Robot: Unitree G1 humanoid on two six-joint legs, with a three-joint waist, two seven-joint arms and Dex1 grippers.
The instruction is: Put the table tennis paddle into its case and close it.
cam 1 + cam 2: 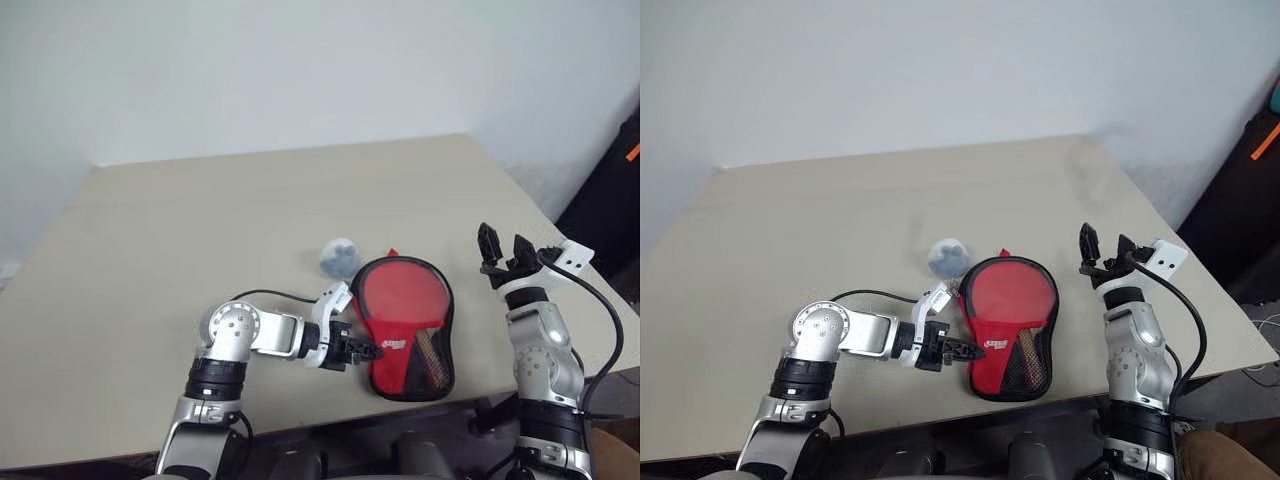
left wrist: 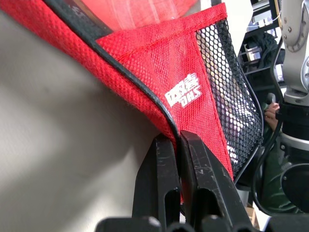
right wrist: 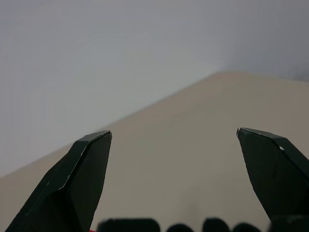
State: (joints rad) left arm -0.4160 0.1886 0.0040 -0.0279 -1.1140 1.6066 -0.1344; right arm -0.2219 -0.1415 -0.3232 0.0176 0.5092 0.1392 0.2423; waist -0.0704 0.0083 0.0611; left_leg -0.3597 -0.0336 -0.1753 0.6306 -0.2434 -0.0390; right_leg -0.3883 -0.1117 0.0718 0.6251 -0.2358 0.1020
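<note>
Paddle half-hidden inside case

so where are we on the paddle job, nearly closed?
Done: the paddle sits inside the case, its red face showing through the clear part. In hand: the left gripper is shut on the case's black edge near the logo, while the right gripper hangs open above the table, apart from the case. Left: I can't tell whether the zip is closed.

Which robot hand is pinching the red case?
The left gripper. Its black fingers are shut on the black edge of the case. The right gripper is wide open beside the case, touching nothing.
</note>
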